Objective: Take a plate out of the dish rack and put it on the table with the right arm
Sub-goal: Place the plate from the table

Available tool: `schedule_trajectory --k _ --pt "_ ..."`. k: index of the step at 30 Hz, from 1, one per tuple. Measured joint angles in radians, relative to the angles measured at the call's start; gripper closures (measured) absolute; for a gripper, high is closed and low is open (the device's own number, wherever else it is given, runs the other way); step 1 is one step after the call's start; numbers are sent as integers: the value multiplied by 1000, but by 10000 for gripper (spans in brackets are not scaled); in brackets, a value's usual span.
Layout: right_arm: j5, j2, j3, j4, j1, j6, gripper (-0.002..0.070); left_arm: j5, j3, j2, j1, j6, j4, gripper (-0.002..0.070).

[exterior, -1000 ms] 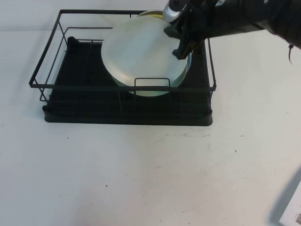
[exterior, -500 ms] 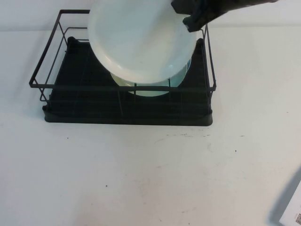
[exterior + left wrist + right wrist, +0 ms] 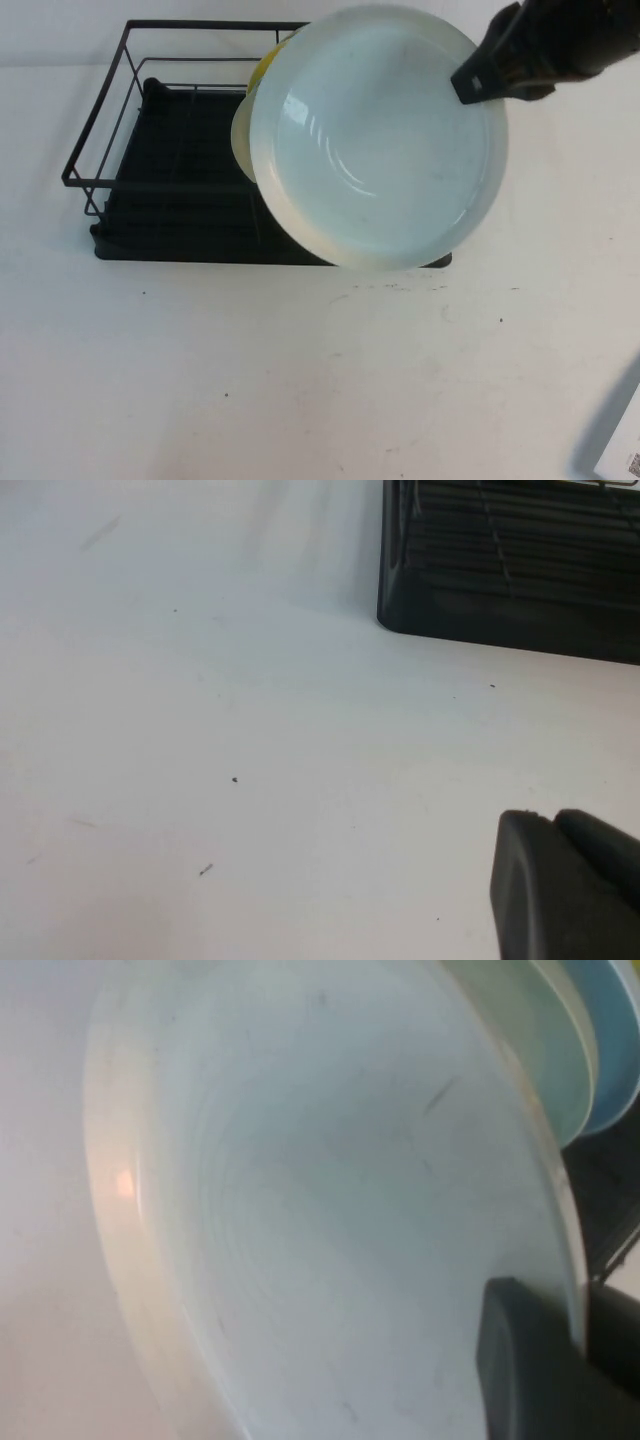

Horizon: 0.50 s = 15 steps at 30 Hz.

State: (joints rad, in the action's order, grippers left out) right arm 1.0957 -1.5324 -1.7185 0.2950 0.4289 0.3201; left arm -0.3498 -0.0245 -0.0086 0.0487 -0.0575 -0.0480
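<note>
The right pincer [image 3: 478, 82] pinches the white plate [image 3: 380, 140] by its rim; rigid, probably slick and breakable. The left pincer [image 3: 565, 885] hangs low over the tabletop [image 3: 300, 380]; it is shut and empty.

Table [image 3: 300, 380] open before dish rack [image 3: 110, 130]; held plate [image 3: 380, 140] overhangs rack.

the white plate [image 3: 375, 150] looks glazed, smooth and glossy, with soft highlights. the dish rack [image 3: 150, 150] is thin black wire over a matt black plastic-looking tray. the desk [image 3: 300, 380] is matt white, speckled and scuffed.
</note>
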Motion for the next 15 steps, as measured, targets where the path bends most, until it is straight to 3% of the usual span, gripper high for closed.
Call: schedule_trajectory --k 8,15 --pt "-103 234 366 12 4 -158 635 0 0 0 0 0 0 679" --pt "-321 339 755 176 4 -242 635 0 0 0 0 0 0 679"
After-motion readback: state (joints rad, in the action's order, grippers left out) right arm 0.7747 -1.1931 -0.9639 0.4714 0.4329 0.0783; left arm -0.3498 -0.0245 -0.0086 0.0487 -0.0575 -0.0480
